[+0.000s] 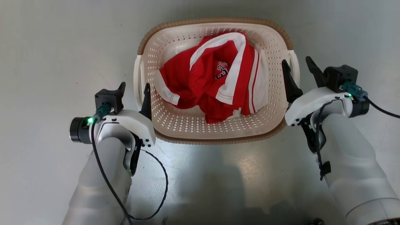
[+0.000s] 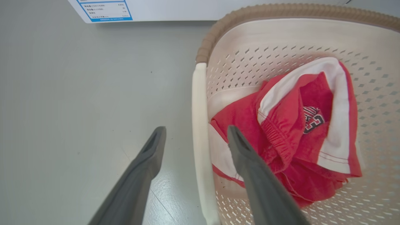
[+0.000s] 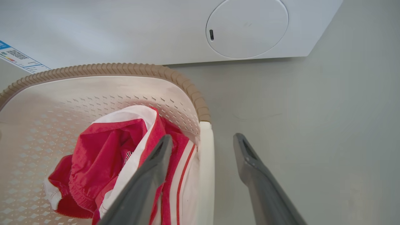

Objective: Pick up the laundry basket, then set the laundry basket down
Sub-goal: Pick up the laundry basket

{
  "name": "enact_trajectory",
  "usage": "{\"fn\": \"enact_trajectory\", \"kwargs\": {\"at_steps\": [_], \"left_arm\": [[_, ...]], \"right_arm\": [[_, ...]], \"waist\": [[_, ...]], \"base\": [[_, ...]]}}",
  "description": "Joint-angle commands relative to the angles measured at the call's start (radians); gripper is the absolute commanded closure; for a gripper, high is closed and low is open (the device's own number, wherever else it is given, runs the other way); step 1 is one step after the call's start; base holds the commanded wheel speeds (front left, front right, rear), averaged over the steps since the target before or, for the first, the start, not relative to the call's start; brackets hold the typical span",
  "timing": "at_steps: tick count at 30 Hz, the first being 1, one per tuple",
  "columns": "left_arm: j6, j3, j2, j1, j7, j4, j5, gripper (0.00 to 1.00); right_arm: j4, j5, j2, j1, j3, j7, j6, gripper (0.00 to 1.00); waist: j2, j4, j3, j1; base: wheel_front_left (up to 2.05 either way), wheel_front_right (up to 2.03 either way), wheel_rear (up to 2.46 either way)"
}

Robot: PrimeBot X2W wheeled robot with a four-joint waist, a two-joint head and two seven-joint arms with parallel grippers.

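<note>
- Grey floor bore the laundry basket, which stood in front of a white washing machine.
- A red-and-white garment lay crumpled inside it.
- The left gripper and the right gripper were spread wide, each straddling a white side handle, unclamped.

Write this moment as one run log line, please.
left hand: open, astride left handle; right hand: open, astride right handle; laundry basket: on floor, red garment inside
</note>
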Motion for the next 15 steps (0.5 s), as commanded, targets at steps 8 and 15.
{"fn": "enact_trajectory", "kwargs": {"at_steps": [8, 15], "left_arm": [[-0.001, 0.003, 0.019, -0.040, -0.006, 0.026, -0.023, 0.00], [-0.008, -0.028, 0.019, -0.074, -0.006, 0.085, -0.041, 0.00]], "right_arm": [[0.048, -0.003, 0.012, -0.010, 0.041, -0.010, 0.006, 0.00], [0.087, 0.005, 0.012, -0.024, 0.056, -0.010, 0.006, 0.00]], "waist": [[0.0000, 0.010, 0.033, 0.0000], [0.0000, 0.012, 0.044, 0.0000]], "base": [[0.00, 0.00, 0.00], [0.00, 0.00, 0.00]]}}
